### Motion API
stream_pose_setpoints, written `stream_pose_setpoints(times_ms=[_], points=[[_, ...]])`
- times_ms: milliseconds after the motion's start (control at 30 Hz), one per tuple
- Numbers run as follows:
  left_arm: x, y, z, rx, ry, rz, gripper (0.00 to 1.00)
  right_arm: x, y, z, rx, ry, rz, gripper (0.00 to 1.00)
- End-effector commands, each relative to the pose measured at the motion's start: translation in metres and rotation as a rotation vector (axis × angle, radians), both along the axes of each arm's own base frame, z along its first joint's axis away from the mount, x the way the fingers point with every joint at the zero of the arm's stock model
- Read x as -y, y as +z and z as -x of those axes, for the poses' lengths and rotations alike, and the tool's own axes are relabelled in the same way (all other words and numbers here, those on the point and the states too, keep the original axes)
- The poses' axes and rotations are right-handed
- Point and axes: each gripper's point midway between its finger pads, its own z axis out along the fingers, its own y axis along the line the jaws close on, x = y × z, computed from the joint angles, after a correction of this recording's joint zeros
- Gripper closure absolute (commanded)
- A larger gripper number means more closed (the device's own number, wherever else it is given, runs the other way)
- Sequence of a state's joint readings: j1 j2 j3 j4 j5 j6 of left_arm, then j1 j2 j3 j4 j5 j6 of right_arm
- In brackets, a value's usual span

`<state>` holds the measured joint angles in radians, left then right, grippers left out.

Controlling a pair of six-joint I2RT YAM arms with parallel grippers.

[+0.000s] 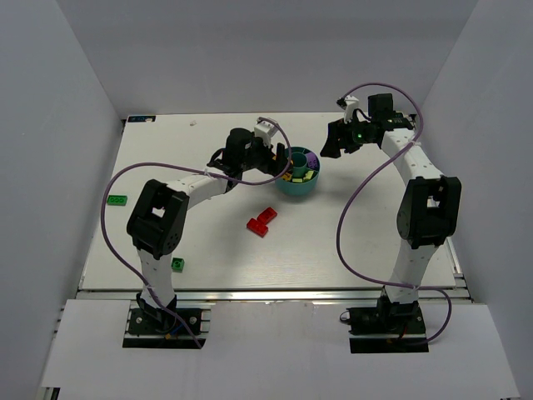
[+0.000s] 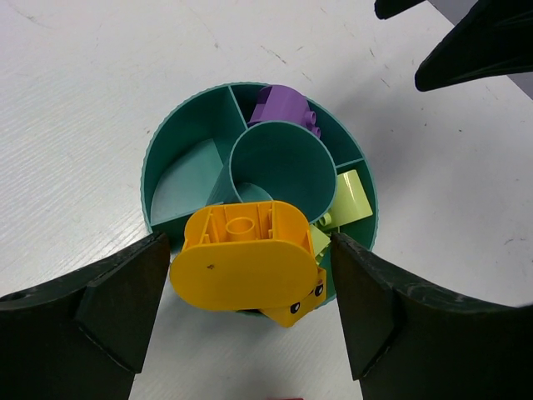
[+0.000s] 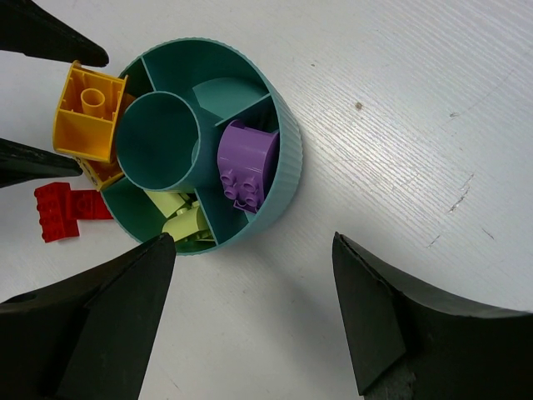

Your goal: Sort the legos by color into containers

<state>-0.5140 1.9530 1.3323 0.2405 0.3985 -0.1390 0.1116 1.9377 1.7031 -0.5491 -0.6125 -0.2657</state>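
The teal dish (image 1: 297,187) stands mid-table; it also shows in the left wrist view (image 2: 179,137) and the right wrist view (image 3: 287,158). My left gripper (image 1: 278,163) (image 2: 250,242) is open, its fingers on either side of a large yellow brick (image 2: 241,265) (image 3: 83,117). That brick rests tilted on a yellow piece with eyes (image 2: 296,310) in the near-left compartment. Lime bricks (image 2: 350,196) (image 3: 179,217) lie in that compartment too, and a purple brick in another. My right gripper (image 1: 336,143) (image 3: 254,242) is open and empty over bare table, right of the dish.
Two red bricks (image 1: 262,221) (image 3: 62,210) lie together on the table in front of the dish. A green brick (image 1: 117,199) lies at the left edge. A dark green brick (image 1: 178,264) lies near the left arm's base. White walls enclose the table.
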Motion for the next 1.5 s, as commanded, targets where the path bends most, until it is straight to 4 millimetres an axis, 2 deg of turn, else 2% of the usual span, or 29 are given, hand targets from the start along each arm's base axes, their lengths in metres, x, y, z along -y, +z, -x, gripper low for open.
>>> stream_pose_setpoints(times_ms=[0, 100, 200, 233, 267, 367, 567, 667, 700, 767, 800, 867, 900, 933, 1000, 1033, 1067, 1100, 1133, 1167, 1200, 1233, 1267, 1300, 1333, 1367, 1400, 1433, 1467], points=[[0.002, 0.035, 0.001, 0.068, 0.002, 0.035, 0.13, 0.001, 0.019, 0.001, 0.055, 0.006, -0.017, 0.19], [0.001, 0.042, 0.0, 0.077, 0.014, 0.048, 0.13, 0.001, 0.019, 0.001, 0.057, 0.006, -0.017, 0.19], [0.001, 0.063, -0.002, 0.109, 0.025, 0.073, 0.12, 0.002, 0.02, 0.001, 0.062, 0.008, -0.015, 0.19], [0.0, 0.068, -0.003, 0.113, 0.034, 0.081, 0.1, 0.002, 0.02, 0.002, 0.062, 0.008, -0.013, 0.19], [-0.001, 0.083, -0.002, 0.138, 0.037, 0.097, 0.02, 0.002, 0.022, 0.002, 0.066, 0.01, -0.012, 0.19], [-0.003, 0.108, 0.003, 0.173, 0.041, 0.129, 0.02, 0.002, 0.023, 0.002, 0.075, 0.019, -0.008, 0.17], [-0.009, 0.135, 0.018, 0.187, 0.035, 0.175, 0.02, 0.001, 0.029, 0.005, 0.095, 0.045, -0.006, 0.12], [-0.023, 0.146, 0.023, 0.174, 0.099, 0.198, 0.02, -0.001, 0.038, 0.009, 0.153, 0.115, -0.002, 0.11], [-0.03, 0.151, 0.029, 0.162, 0.126, 0.215, 0.02, -0.003, 0.046, 0.013, 0.187, 0.145, -0.003, 0.1], [-0.052, 0.152, 0.026, 0.132, 0.224, 0.229, 0.02, -0.01, 0.06, 0.019, 0.295, 0.241, -0.014, 0.11], [-0.062, 0.151, 0.026, 0.083, 0.279, 0.264, 0.02, -0.014, 0.075, 0.026, 0.358, 0.284, -0.028, 0.1], [-0.1, 0.143, 0.025, -0.028, 0.46, 0.314, 0.02, -0.026, 0.086, 0.043, 0.488, 0.429, -0.076, 0.11], [-0.113, 0.131, 0.028, -0.088, 0.514, 0.3, 0.02, -0.034, 0.103, 0.06, 0.563, 0.507, -0.127, 0.11], [-0.135, 0.131, 0.03, -0.103, 0.561, 0.313, 0.02, -0.038, 0.095, 0.072, 0.584, 0.557, -0.148, 0.11], [-0.15, 0.123, 0.041, -0.17, 0.59, 0.337, 0.02, -0.05, 0.096, 0.094, 0.703, 0.693, -0.147, 0.11], [-0.164, 0.11, 0.045, -0.199, 0.63, 0.338, 0.02, -0.055, 0.094, 0.099, 0.732, 0.735, -0.124, 0.11], [-0.173, 0.117, 0.056, -0.209, 0.656, 0.364, 0.03, -0.061, 0.093, 0.103, 0.827, 0.817, -0.069, 0.11], [-0.183, 0.112, 0.062, -0.225, 0.693, 0.365, 0.05, -0.071, 0.074, 0.124, 0.738, 0.886, -0.063, 0.11], [-0.193, 0.111, 0.066, -0.232, 0.727, 0.374, 0.08, -0.075, 0.069, 0.131, 0.737, 0.936, -0.044, 0.16], [-0.201, 0.113, 0.078, -0.234, 0.755, 0.4, 0.22, -0.081, 0.07, 0.137, 0.756, 0.987, -0.025, 0.2], [-0.213, 0.11, 0.081, -0.229, 0.819, 0.402, 0.36, -0.084, 0.059, 0.148, 0.744, 1.055, -0.012, 0.25], [-0.222, 0.104, 0.089, -0.252, 0.864, 0.395, 0.51, -0.091, 0.053, 0.159, 0.708, 1.098, 0.016, 0.38], [-0.229, 0.095, 0.096, -0.278, 0.907, 0.405, 0.64, -0.096, 0.049, 0.161, 0.745, 1.158, 0.041, 0.45], [-0.237, 0.096, 0.109, -0.283, 0.936, 0.409, 0.85, -0.101, 0.041, 0.163, 0.753, 1.202, 0.059, 0.52], [-0.246, 0.093, 0.113, -0.284, 0.982, 0.406, 0.9, -0.109, 0.035, 0.171, 0.742, 1.252, 0.081, 0.6], [-0.25, 0.091, 0.119, -0.294, 1.006, 0.416, 0.92, -0.114, 0.034, 0.173, 0.751, 1.276, 0.092, 0.6], [-0.255, 0.086, 0.13, -0.313, 1.028, 0.407, 0.92, -0.118, 0.029, 0.171, 0.754, 1.298, 0.126, 0.58], [-0.262, 0.082, 0.135, -0.317, 1.064, 0.401, 0.91, -0.13, 0.027, 0.174, 0.781, 1.335, 0.146, 0.49], [-0.265, 0.081, 0.14, -0.329, 1.085, 0.409, 0.89, -0.136, 0.023, 0.175, 0.793, 1.356, 0.169, 0.45]])
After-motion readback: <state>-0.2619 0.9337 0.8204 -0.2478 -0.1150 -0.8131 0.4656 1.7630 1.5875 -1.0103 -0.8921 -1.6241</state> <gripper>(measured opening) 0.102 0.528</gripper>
